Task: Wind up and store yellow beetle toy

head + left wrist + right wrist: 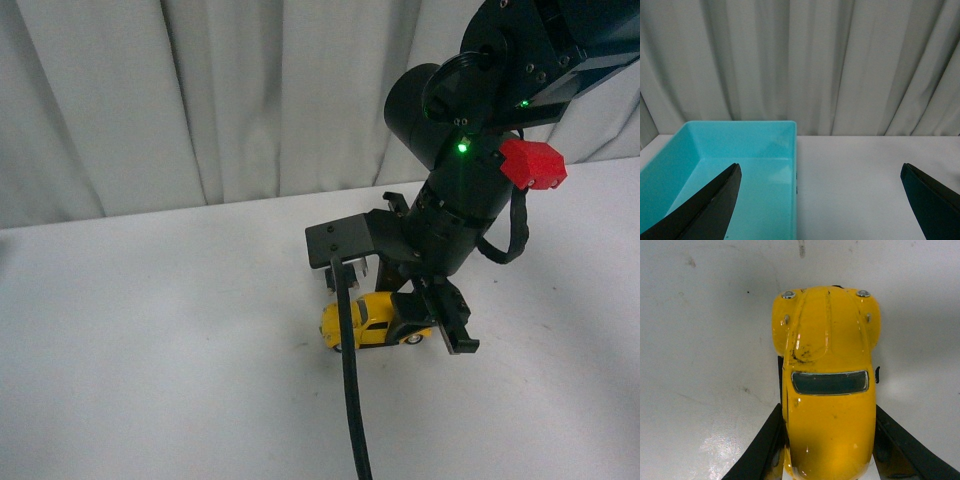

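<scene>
One yellow beetle toy [827, 405], right tool [428, 328] gripping

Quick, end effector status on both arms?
Left end effector: open, holding nothing.
Right end effector: closed on the sides of the yellow beetle toy.

Right hand [827, 412] grips the yellow beetle toy [826, 340] by its sides.

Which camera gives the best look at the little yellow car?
The right wrist view: the yellow beetle toy fills it from above, between the fingers of the right gripper. The front view shows it small, partly hidden by the arm. The left wrist view misses it.
</scene>
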Tool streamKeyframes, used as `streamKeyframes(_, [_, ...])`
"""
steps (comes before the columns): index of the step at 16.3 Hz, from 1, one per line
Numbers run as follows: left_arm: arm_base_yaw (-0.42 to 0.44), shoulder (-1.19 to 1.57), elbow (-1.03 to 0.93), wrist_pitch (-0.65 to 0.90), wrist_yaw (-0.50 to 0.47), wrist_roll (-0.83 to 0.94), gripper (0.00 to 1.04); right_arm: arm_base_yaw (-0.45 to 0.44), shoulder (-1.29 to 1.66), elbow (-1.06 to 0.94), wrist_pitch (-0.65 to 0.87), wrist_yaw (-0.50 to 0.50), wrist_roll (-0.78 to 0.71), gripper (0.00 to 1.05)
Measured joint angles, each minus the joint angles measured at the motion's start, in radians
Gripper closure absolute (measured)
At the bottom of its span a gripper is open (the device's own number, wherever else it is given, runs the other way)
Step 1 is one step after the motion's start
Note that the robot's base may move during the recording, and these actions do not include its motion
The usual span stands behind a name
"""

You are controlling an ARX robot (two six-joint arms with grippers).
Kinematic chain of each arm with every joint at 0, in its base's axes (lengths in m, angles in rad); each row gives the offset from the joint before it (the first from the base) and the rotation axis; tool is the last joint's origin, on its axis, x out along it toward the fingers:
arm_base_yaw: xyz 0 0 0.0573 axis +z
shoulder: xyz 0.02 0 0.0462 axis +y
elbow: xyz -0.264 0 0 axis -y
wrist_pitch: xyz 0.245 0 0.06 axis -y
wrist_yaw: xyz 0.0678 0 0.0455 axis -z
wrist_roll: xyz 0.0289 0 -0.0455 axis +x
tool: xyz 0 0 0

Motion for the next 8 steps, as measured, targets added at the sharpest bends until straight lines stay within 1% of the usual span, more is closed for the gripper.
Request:
streamKeyframes(4, [0.000,0.000,0.000,0.000,0.000,0.000,0.07,-0.026,-0.005,-0.016,0.011,-0.026,-0.011,0.63])
streamKeyframes(8, [0.000,0.000,0.000,0.000,0.000,0.000,0.07,-0.061,-0.012,-0.042,0.025,-0.053,-0.060,0.63])
